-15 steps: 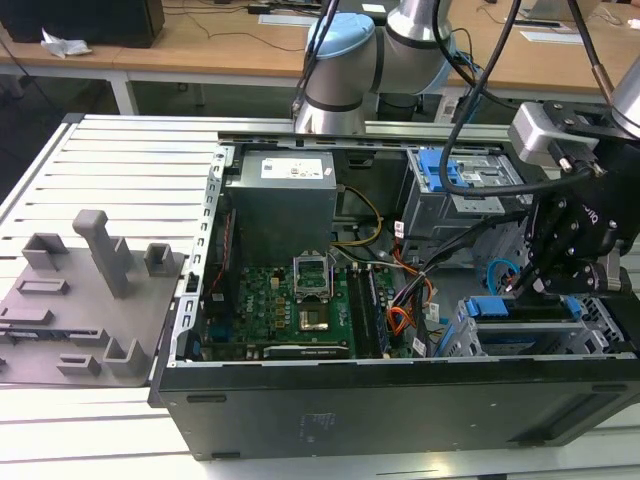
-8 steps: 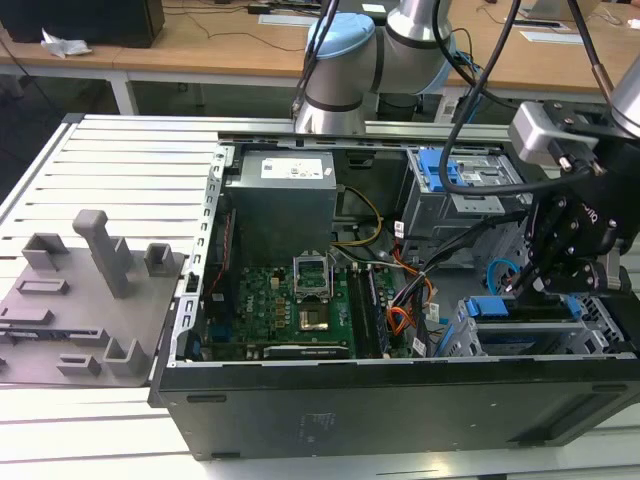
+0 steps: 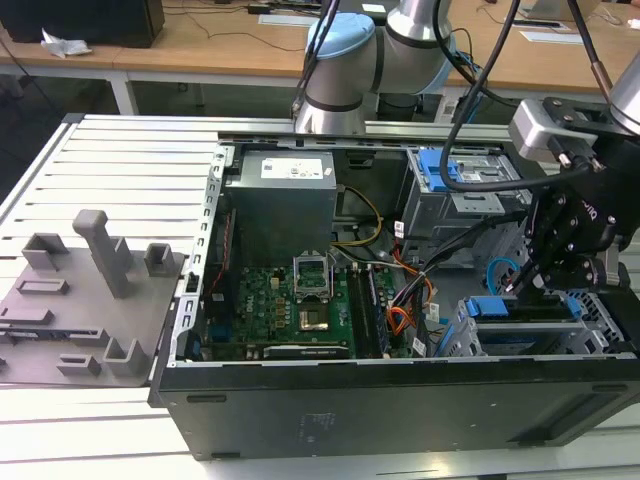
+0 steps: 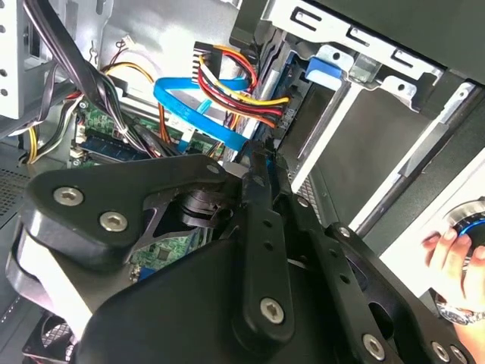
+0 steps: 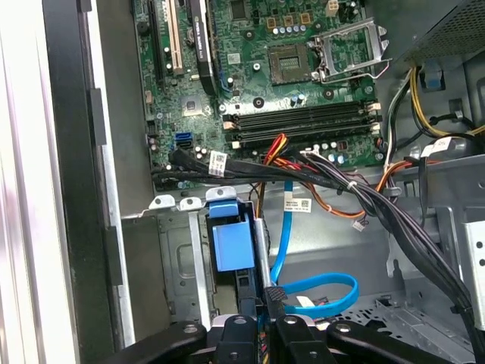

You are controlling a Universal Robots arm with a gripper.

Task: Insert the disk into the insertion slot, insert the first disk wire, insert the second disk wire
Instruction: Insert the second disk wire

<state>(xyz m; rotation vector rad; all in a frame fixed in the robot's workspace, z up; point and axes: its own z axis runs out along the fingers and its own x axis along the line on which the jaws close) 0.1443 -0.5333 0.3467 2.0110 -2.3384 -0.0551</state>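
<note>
Gripping the second disk wire (image 5: 322, 292) by its dark plug at lower centre of the first wrist view, gripper (image 5: 273, 311) clenched beside the disk (image 5: 231, 246) seated in the insertion slot (image 5: 178, 262); second-wire step in hand; plug must align squarely with its port.

A: Background, exterior view?
B: Ribbed light-grey metal table (image 3: 130, 160) across the left and centre. Grey fixture plate (image 3: 80, 300) with upright blocks at lower left.
A: Behind it?
B: Wooden desks (image 3: 200, 45) along the top edge, white legs, cables trailing over them. Dark box (image 3: 85, 20) and crumpled white paper (image 3: 62, 44) at upper left. Even indoor light.
</note>
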